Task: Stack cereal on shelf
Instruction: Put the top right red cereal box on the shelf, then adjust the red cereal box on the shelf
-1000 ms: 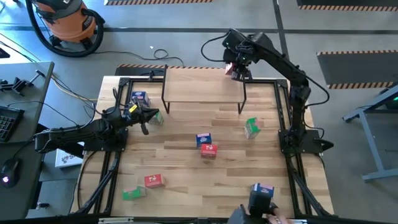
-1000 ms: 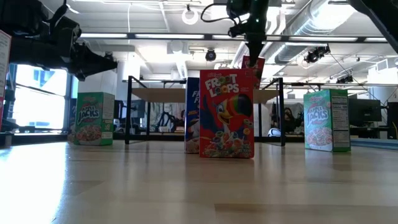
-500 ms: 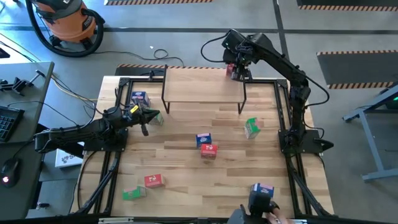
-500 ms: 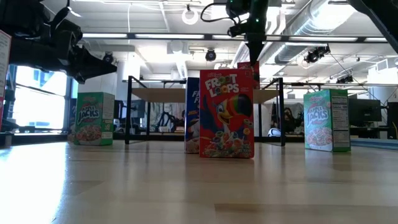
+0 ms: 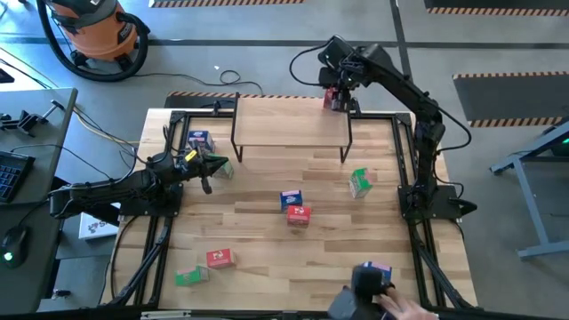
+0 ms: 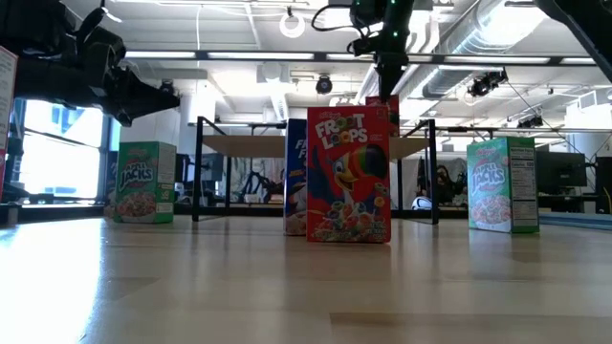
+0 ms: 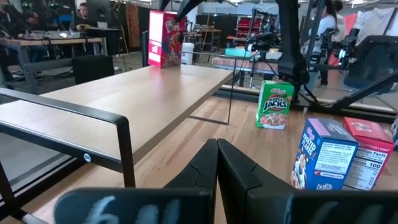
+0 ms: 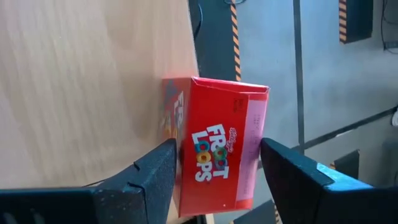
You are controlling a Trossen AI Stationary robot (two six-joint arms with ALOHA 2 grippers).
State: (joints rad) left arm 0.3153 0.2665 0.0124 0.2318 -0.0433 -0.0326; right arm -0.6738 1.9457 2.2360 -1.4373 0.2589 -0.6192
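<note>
The shelf point(image 5: 284, 120) stands at the table's far side. A red cereal box point(image 8: 214, 149) stands upright on its far right corner point(image 5: 332, 97). My right gripper point(image 8: 217, 143) hangs over that box, pointing steeply down. It is open, with one finger close on either side of the box's top. My left gripper point(image 5: 212, 169) is shut and empty, held level above the table's left part, beside a green box point(image 5: 222, 167). It faces the shelf point(image 7: 137, 93).
Cereal boxes stand about the table: blue point(image 5: 199, 140) at the left, blue point(image 5: 291, 199) and red point(image 5: 299, 214) in the middle, green point(image 5: 359, 182) at the right, red point(image 5: 220, 258) and green point(image 5: 188, 276) near the front. By a blue box point(image 5: 377, 269) a person's hand point(image 5: 404, 309) reaches in.
My right gripper has carried the red box a little toward the far edge and down. The box, tilted above the shelf a second ago, now stands upright on the shelf's far right corner. At the near edge the person's hand has come farther in.
</note>
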